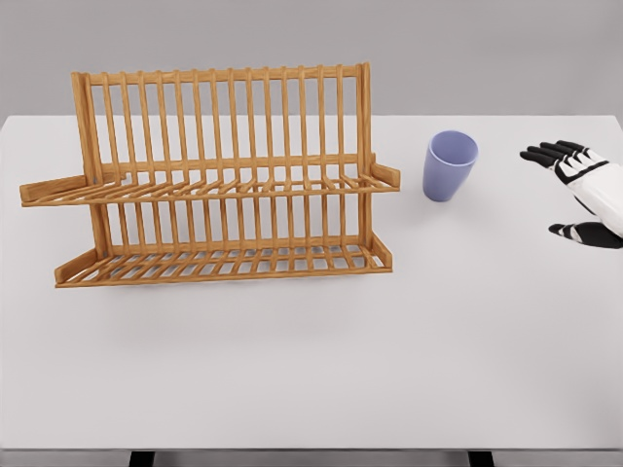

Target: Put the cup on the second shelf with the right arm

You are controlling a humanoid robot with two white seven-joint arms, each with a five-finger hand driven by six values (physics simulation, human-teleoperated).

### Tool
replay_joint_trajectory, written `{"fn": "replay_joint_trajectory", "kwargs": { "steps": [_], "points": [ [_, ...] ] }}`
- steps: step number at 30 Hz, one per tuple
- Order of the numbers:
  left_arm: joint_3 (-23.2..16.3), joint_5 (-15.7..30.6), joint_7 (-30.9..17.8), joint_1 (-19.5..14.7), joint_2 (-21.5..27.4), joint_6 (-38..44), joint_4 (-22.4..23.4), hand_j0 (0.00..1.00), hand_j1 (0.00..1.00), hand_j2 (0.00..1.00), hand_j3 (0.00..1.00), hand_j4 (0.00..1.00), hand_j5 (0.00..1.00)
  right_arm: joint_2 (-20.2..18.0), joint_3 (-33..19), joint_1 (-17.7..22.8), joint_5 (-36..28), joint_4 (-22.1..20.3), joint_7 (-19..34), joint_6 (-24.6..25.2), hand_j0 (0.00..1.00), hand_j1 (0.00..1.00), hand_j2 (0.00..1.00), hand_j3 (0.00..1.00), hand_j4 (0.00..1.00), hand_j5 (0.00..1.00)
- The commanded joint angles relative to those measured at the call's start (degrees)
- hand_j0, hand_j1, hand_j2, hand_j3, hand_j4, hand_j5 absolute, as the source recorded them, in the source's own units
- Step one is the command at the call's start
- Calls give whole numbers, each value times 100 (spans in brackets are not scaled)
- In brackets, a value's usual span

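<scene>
A lavender cup stands upright on the white table, just right of the wooden rack. The two-tier wooden dish rack has an upper shelf and a lower shelf, both bare. My right hand comes in from the right edge, level with the cup and a short way to its right. Its black-tipped fingers are spread and hold nothing. The left arm does not show.
The rack's slatted back rises behind both shelves. The table's near edge runs along the bottom of the view, with two dark legs below it.
</scene>
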Motion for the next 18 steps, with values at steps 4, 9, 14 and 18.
{"fn": "replay_joint_trajectory", "kwargs": {
  "steps": [4, 9, 14, 18],
  "points": [
    [-1, -2, -2, 0, 0, 3, 2, 100, 100, 100, 100, 100, 100, 9, -20, -18, -56, 21, 67, 1, 100, 100, 100, 100, 100, 100],
    [-1, -2, -2, 0, 0, 3, 2, 100, 100, 100, 100, 100, 100, 369, 41, -580, -548, 398, 885, 1, 100, 100, 100, 100, 100, 100],
    [-1, -2, -2, 0, 0, 3, 2, 100, 100, 100, 100, 100, 100, 421, 41, -721, -1497, 996, 1139, 1, 100, 100, 100, 100, 100, 100],
    [-1, -2, -2, 0, 0, -6, 2, 100, 100, 100, 100, 100, 100, 905, 59, -1063, -1629, 1093, 2018, 1, 100, 100, 100, 100, 100, 100]
  ]
}}
